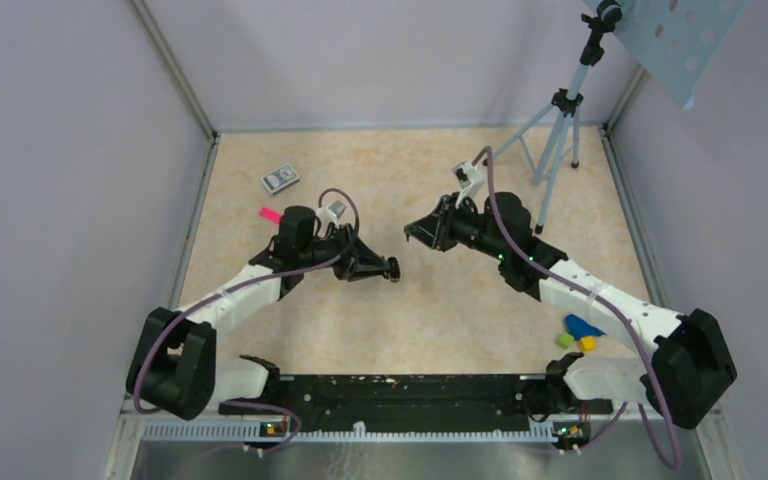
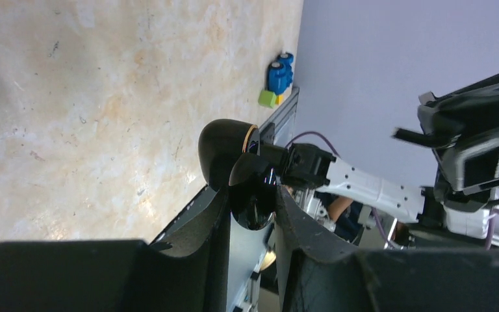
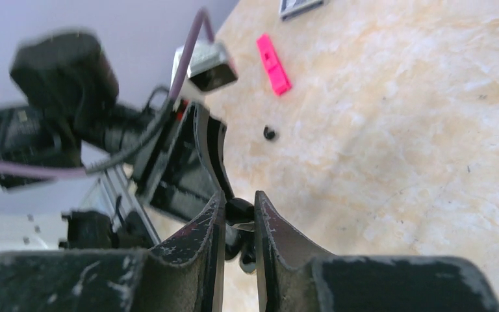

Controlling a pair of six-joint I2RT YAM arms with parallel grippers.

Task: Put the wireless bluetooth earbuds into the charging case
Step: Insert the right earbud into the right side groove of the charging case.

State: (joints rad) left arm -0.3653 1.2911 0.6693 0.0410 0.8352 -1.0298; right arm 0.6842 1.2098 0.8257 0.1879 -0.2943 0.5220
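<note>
Two grippers clearly apart | left gripper [image 2: 250, 201] fingers clamped on open black case [image 2: 234, 153] | right gripper [image 3: 239, 205] fingers pinch tiny dark earbud [image 3: 239, 212], above and away from case | do well: hold case still, line earbud over its hole, push slowly, then let go

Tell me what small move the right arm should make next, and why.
Probably ease the right pincer toward the left pincer: it grips a small black earbud-like piece, the left holds the glossy black rounded case, seemingly open, and a gap separates them.
</note>
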